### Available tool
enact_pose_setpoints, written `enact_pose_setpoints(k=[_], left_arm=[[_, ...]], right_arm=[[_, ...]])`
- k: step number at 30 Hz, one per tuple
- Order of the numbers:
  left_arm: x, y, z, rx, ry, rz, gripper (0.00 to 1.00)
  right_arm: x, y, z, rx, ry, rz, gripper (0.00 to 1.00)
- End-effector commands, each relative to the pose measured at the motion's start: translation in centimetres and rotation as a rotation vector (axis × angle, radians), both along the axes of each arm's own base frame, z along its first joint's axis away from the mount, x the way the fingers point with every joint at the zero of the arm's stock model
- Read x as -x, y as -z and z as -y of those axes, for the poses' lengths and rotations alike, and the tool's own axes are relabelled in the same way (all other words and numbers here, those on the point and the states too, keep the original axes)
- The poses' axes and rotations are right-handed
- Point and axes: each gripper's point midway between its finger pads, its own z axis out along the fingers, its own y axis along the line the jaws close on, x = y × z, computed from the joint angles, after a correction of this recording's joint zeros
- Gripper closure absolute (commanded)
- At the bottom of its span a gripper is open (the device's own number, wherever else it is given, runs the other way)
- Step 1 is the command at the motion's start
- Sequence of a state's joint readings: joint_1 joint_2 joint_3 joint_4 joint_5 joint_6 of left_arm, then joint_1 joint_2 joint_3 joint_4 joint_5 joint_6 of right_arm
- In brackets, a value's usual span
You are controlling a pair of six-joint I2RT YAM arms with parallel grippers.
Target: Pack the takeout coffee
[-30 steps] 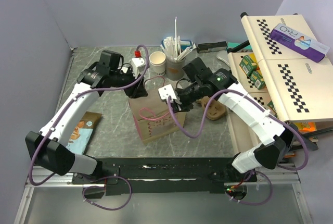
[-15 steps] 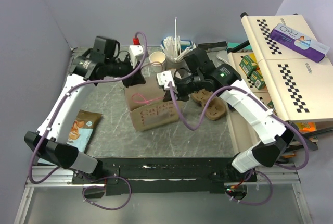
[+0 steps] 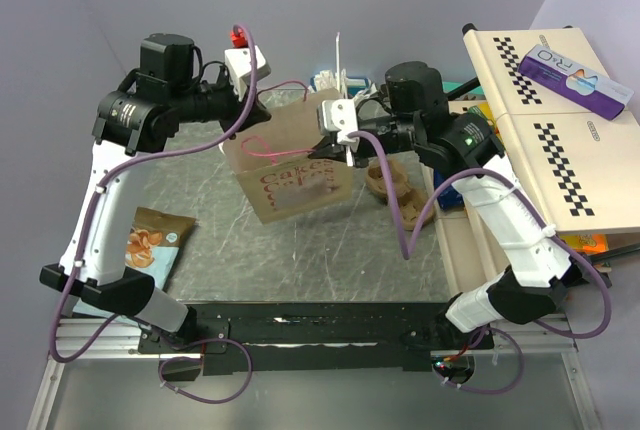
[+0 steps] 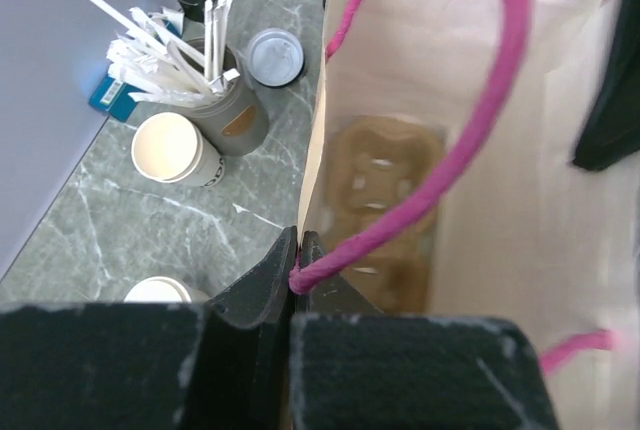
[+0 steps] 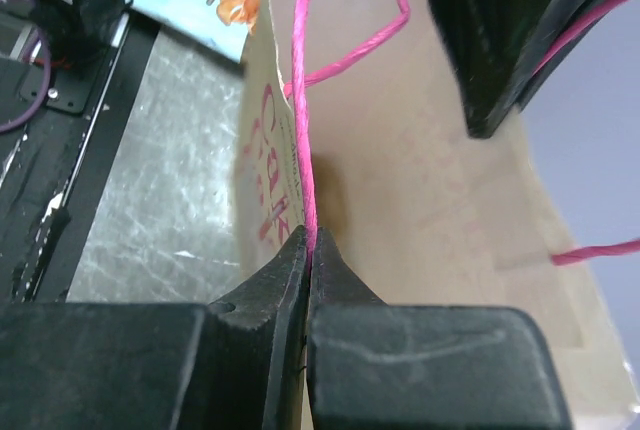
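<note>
A brown paper bag (image 3: 295, 185) with pink cord handles hangs in the air between both arms. My left gripper (image 4: 298, 250) is shut on its rim where a pink handle (image 4: 470, 150) is attached. On the opposite rim, my right gripper (image 5: 310, 245) is shut along the other handle (image 5: 300, 100). An off-white paper cup (image 4: 170, 147) stands on the table beside the bag, with a round lid (image 4: 275, 56) lying further back. A second cup rim (image 4: 160, 290) shows at the left wrist view's lower edge. From above, the bag hides the cups.
A grey cup of straws and stirrers (image 4: 235, 120) stands next to the paper cup. The brown cardboard tray (image 3: 395, 190) lies right of the bag. A snack packet (image 3: 150, 245) lies at the left front. Cream checkered boxes (image 3: 540, 120) fill the right side.
Both grippers have closed on the bag's rims. The arms have lifted the bag off the table and carried it upward and toward the back.
</note>
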State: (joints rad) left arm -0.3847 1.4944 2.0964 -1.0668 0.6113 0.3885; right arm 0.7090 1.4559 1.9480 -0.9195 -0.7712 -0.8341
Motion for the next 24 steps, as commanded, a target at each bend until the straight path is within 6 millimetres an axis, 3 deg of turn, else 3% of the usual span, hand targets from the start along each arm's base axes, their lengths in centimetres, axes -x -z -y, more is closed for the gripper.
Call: enact_pose_setpoints(k=[1, 18, 21, 24], left_arm=[[-0.1, -0.9, -0.4, -0.017, -0.003, 0.046, 0.99], [-0.1, 1.2, -0.7, -0.051, -0.003, 0.021, 0.99], [-0.3, 2.3, -0.8, -0.067, -0.009, 0.006, 0.99], [-0.6, 4.2, -1.0, -0.083, -0.031, -0.023, 0.93]], right_arm=[[1.5, -4.0, 0.3, -0.098, -0.029, 0.041, 1.00], [1.4, -1.1, 0.2, -0.052, -0.031, -0.012, 1.00], [1.3, 0.3, 0.3, -0.026, -0.026, -0.029, 1.00], [1.0, 2.3, 0.3, 0.004, -0.012, -0.070, 1.00]])
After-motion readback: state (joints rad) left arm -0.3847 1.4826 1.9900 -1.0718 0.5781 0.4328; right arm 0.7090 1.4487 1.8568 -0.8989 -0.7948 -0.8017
